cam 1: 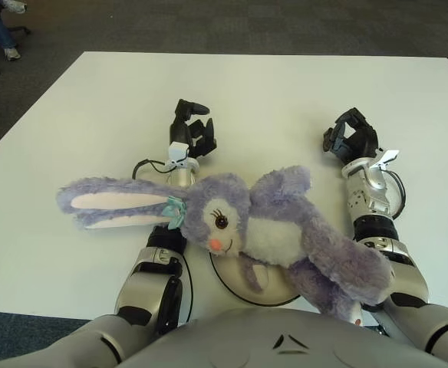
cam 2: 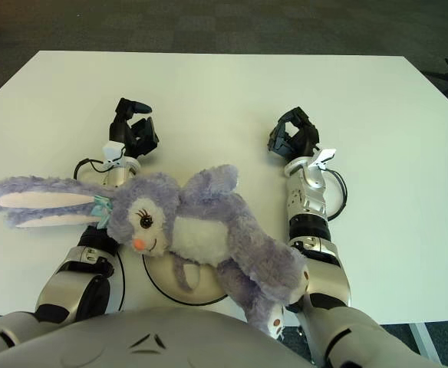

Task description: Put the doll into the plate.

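Doll (cam 1: 262,230) lies over plate (cam 1: 235,285), nearer than both empty, loosely curled hands: left hand (cam 1: 192,136), right hand (cam 1: 350,137).

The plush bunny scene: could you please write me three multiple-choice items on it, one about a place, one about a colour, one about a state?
1. Where does the doll lie?
A. Draped over both forearms, above the plate
B. At the table's far edge
C. On the floor

2. What colour is the bow by the doll's ear?
A. Red
B. Teal
C. Yellow

3. What are the hands doing?
A. Both grasp the doll
B. The left hand grips the plate
C. Neither holds anything

Key:
1 A: the doll's body spans the two arms, with the plate's rim showing beneath it.
2 B: a teal bow sits at the base of the ears.
3 C: the left hand and right hand show beyond the doll over the table, holding nothing.
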